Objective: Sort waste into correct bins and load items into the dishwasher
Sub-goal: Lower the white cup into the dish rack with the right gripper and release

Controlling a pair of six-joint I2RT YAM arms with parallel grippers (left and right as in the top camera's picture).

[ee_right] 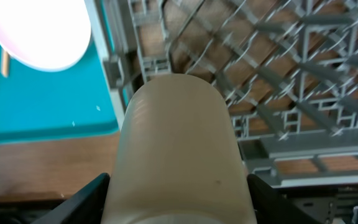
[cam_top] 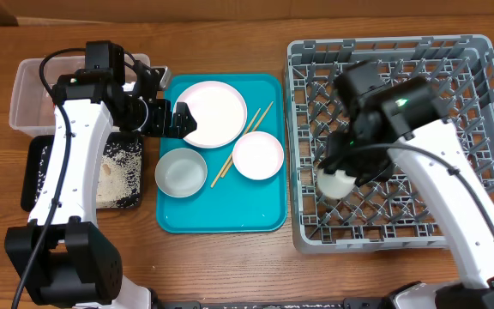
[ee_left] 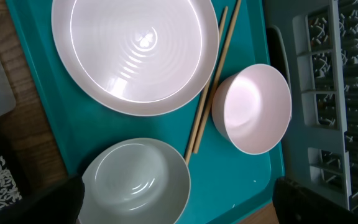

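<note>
My left gripper [cam_top: 171,120] is open and empty, at the teal tray's left edge beside the round white-pink plate [cam_top: 213,113]. In the left wrist view its fingers [ee_left: 185,208] straddle the greyish bowl [ee_left: 138,183], with the plate [ee_left: 135,50], the chopsticks [ee_left: 210,87] and a pinkish bowl [ee_left: 253,109] beyond. My right gripper [cam_top: 337,176] is shut on the small white cup [ee_right: 179,155] and holds it at the front left of the grey dish rack [cam_top: 478,129]. Rice [cam_top: 120,167] lies in the black tray [cam_top: 37,172]. The red wrapper is out of view.
The clear tub [cam_top: 33,94] stands at the far left behind the black tray. The teal tray [cam_top: 221,219] holds the greyish bowl [cam_top: 181,172], the pinkish bowl [cam_top: 257,155] and the chopsticks [cam_top: 243,142]. The rack's upright pegs stand below the cup.
</note>
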